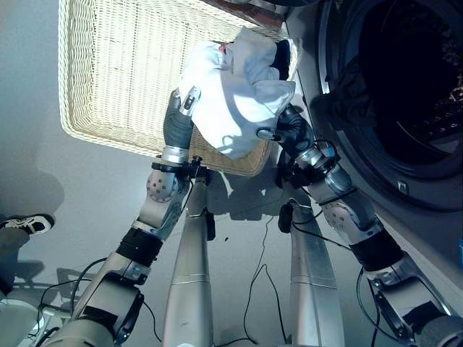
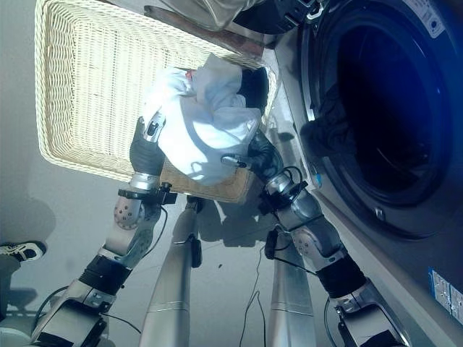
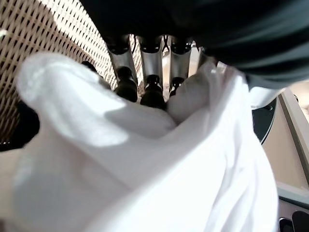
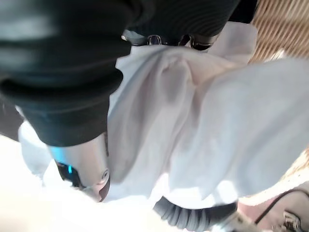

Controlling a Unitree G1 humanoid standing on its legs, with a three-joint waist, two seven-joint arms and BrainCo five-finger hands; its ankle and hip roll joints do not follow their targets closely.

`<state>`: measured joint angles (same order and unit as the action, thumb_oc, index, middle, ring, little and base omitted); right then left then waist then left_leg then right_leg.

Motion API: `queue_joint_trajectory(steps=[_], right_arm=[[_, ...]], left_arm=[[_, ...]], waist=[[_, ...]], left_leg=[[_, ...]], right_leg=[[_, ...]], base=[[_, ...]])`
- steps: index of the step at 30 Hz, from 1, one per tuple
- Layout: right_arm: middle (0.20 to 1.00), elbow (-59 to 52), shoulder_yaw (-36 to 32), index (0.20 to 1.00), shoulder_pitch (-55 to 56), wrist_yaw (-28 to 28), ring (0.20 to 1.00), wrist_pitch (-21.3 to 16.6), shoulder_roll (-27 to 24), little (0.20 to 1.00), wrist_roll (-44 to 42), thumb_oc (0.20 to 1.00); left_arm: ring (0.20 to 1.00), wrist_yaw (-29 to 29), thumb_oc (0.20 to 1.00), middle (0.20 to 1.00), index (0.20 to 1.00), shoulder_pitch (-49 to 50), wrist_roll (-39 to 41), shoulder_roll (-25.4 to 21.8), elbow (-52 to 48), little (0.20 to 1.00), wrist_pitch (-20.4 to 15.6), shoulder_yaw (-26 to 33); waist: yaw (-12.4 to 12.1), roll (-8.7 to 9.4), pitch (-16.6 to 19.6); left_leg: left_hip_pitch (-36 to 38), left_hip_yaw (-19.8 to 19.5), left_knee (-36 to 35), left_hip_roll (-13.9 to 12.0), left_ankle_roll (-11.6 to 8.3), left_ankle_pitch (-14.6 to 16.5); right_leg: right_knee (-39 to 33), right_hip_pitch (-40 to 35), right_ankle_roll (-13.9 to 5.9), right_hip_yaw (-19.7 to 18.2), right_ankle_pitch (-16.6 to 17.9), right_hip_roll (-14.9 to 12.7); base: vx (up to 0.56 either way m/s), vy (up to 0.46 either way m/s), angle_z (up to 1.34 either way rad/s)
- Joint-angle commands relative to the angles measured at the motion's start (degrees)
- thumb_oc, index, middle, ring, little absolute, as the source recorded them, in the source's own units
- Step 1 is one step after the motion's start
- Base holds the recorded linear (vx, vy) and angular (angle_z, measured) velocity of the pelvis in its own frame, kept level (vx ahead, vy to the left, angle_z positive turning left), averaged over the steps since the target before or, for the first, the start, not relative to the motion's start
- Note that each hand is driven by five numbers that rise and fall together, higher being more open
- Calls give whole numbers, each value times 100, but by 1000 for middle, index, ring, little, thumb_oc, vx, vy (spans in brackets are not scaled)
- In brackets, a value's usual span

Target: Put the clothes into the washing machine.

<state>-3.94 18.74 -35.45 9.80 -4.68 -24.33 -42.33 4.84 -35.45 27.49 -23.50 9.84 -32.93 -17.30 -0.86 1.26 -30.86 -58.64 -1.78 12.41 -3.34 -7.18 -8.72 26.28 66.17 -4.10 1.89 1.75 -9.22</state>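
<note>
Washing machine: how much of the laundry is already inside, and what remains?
A dark garment already lies in the washing machine. The left hand holds a white bundle of clothes above the wicker basket. Left to do: carry it into the open drum.

no print, labels or numbers can be read anywhere.
</note>
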Motion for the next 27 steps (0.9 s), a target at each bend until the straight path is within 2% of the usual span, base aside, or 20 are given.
queue_joint_trajectory(steps=[1, 10, 11, 12, 17, 21, 27], right_arm=[[1000, -968, 305, 1000, -3, 439, 1000, -258, 45, 1000, -302, 1000], [1000, -1214, 383, 1000, -105, 439, 1000, -243, 165, 1000, -409, 1000], [200, -1212, 380, 200, -105, 456, 200, -220, 180, 200, -466, 200], [200, -1240, 398, 200, -98, 418, 200, -262, 190, 200, -550, 200], [200, -1186, 394, 200, -83, 291, 200, -356, 197, 200, -669, 200], [200, -1139, 443, 200, -89, 134, 200, -399, 213, 200, -738, 200], [200, -1130, 451, 200, -44, 17, 200, -468, 192, 200, -750, 200]], left_arm=[[200, 208, 200, 200, 200, -243, -762, -40, -761, 200, -125, -113], [200, 788, 200, 200, 200, -324, -1704, -60, -845, 200, -78, -212], [200, 910, 200, 200, 200, -342, -1912, -108, -844, 200, -66, -239], [200, 1096, 200, 200, 200, -366, -2263, -152, -870, 200, 0, -277], [200, 1533, 200, 200, 200, -448, -2872, -239, -869, 200, -28, -402], [200, 2007, 200, 200, 200, -541, -3662, -270, -877, 200, -74, -513], [200, 2293, 200, 200, 200, -642, -4272, -380, -968, 200, 50, -652]], waist=[[94, -233, 107], [82, -247, 107], [80, -249, 107], [75, -243, 107], [91, -231, 107], [89, -229, 107], [94, -235, 107]], left_leg=[[-203, -181, 496, 393, 391, 220], [-250, -189, 525, 414, 389, 213], [-257, -187, 537, 417, 392, 212], [-271, -187, 550, 413, 389, 212], [-313, -179, 590, 408, 395, 212], [-298, -173, 593, 409, 391, 211], [-322, -177, 646, 423, 391, 220]], right_leg=[[-613, -307, -293, 493, 624, 149], [-616, -274, -291, 490, 631, 160], [-611, -267, -289, 499, 636, 157], [-600, -257, -292, 513, 637, 147], [-598, -222, -292, 519, 665, 139], [-584, -228, -298, 525, 664, 135], [-540, -206, -308, 523, 661, 125]], base=[[2, -18, 8], [0, -2, 1], [0, 0, 0], [0, 0, 0], [0, 0, 0], [0, 0, 0], [0, 0, 0]])
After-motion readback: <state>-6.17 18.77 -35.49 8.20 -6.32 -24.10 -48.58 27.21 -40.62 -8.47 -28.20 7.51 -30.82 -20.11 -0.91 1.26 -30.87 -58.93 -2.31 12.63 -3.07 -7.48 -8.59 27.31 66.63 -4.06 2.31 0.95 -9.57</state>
